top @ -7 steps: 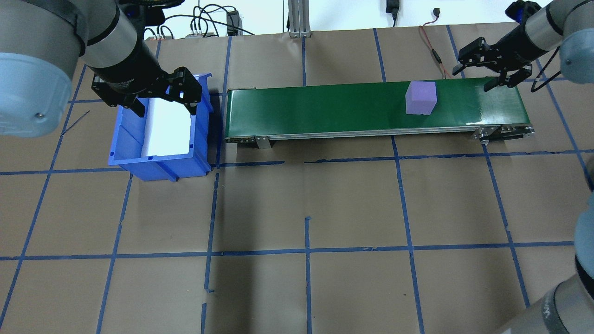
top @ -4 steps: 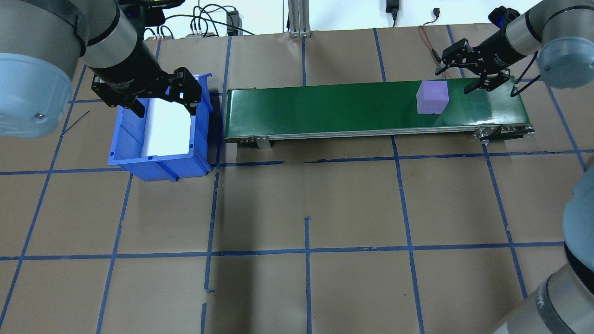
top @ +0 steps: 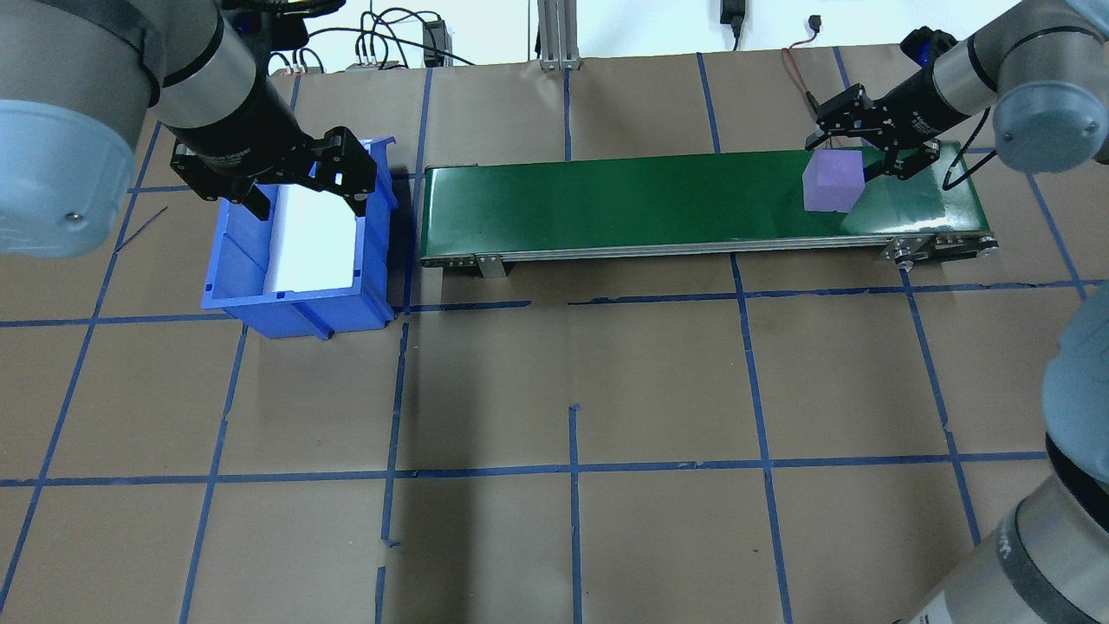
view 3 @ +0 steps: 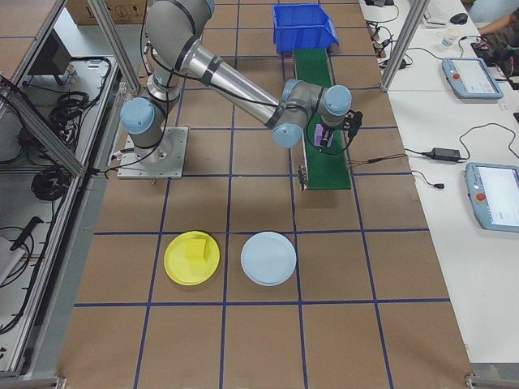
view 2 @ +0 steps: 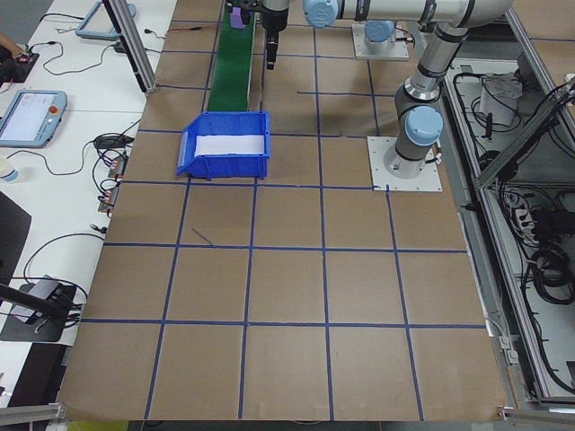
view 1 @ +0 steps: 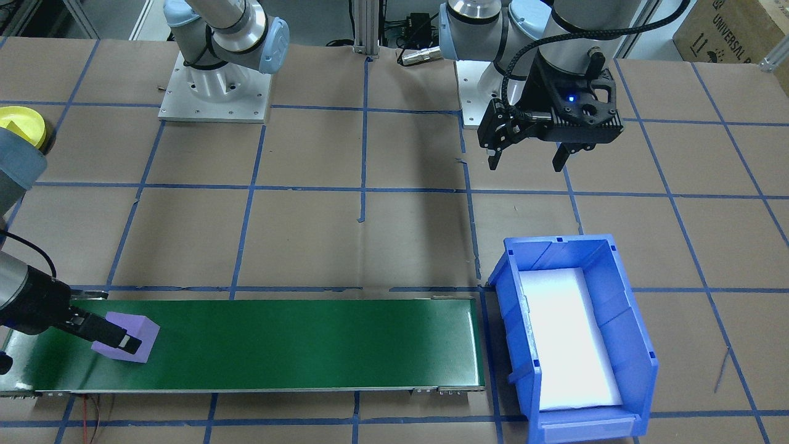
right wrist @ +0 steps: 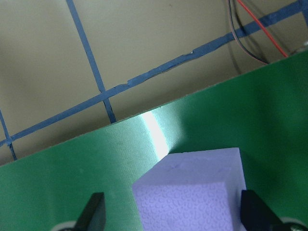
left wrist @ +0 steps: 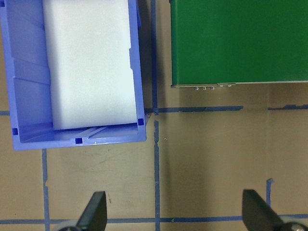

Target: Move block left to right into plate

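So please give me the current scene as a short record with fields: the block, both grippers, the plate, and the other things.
block: purple foam cube on the long green conveyor belt, near the belt's end on the robot's right
right gripper: open, fingers on either side of the cube, not yet shut on it
left gripper: open, hovering above the table beside the large blue rectangular plastic bin
plate: small round bright-yellow plastic plate on the table, beside a pale blue round plate, apart from the belt
bin content: white liner, no block seen
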Robot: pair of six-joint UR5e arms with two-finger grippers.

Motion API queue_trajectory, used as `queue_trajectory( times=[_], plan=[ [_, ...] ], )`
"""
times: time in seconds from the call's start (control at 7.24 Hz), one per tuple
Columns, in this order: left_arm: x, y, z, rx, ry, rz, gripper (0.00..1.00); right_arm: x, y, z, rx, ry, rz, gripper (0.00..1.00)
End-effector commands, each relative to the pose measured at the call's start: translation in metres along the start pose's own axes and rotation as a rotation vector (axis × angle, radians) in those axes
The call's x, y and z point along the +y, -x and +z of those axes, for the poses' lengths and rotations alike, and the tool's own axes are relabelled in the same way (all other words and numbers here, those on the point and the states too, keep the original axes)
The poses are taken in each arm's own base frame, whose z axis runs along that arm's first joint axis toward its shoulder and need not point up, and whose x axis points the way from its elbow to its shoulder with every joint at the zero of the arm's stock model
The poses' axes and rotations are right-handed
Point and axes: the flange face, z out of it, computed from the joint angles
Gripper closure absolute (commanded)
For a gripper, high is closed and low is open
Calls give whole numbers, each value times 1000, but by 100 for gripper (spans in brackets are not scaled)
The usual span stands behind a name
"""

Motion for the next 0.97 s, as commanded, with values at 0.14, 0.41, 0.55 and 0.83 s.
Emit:
queue_trajectory(
  times=[0.14, 0.41, 0.55, 0.83],
  plan=[
    [0, 0, 0, -2, 0, 1, 0, 4, -28, 32, 98, 64, -75, 0],
    [0, 0, 0, -2, 0, 1, 0, 3, -29, 28, 131, 57, -91, 51],
    [0, 0, 0, -2, 0, 1, 0, 5, -25, 19, 135, 43, -101, 64],
    [0, 0, 1, -2, 2, 1, 0, 14, -18, -20, 244, 11, -158, 65]
  ],
)
